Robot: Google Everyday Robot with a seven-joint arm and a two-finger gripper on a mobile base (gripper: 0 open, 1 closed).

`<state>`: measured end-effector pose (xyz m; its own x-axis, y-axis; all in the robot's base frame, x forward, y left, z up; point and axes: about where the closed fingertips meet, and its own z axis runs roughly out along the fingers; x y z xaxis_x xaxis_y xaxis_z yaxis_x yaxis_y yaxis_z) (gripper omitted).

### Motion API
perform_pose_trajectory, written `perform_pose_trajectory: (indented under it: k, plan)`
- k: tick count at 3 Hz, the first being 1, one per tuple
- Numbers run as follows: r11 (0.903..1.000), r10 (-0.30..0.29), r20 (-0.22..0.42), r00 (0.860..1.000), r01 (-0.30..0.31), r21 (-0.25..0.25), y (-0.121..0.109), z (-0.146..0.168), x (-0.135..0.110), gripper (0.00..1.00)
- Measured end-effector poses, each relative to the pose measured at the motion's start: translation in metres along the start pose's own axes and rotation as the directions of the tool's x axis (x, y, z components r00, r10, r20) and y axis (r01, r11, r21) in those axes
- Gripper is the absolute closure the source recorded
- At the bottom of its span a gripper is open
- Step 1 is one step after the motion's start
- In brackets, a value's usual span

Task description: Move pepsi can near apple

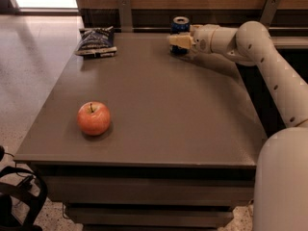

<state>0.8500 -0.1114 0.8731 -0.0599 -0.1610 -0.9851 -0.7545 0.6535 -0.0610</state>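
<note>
Plainly, the task is still at an early stage. The can stands upright at the far edge of the bench, right of the middle. The apple sits near the front left corner, stem up, well apart from the can, with almost the whole bench top between them. A bag lies at the far left corner, away from both.

The hand is at the can. It reaches in from the right at the end of the arm, level with the can's lower half and overlapping it in this view. Whether the hand is spread or already pressed onto the can, I cannot tell: its tip covers part of the can and hides where contact would be. The can's base appears to rest on the bench, so I judge that no lift is under way.

My reading is that the reach is done or nearly so, and the grasp is being made or is about to be. What is left is to secure the can, lift it and carry it diagonally across the bench toward the front left. It must then be set down upright just beside the apple without nudging it, since the apple could roll, and released. None of the carrying is done.
</note>
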Motion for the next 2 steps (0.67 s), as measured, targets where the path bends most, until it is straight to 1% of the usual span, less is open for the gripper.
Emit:
perform_pose_trajectory:
  k: [1, 2]
  plan:
    - [1.0000, 0.001, -0.001, 1.000, -0.001, -0.005, 0.0025, 0.0036, 0.0006, 0.72]
    - [1.0000, 0.002, -0.001, 1.000, -0.002, -0.010, 0.0044, 0.0063, 0.0009, 0.95]
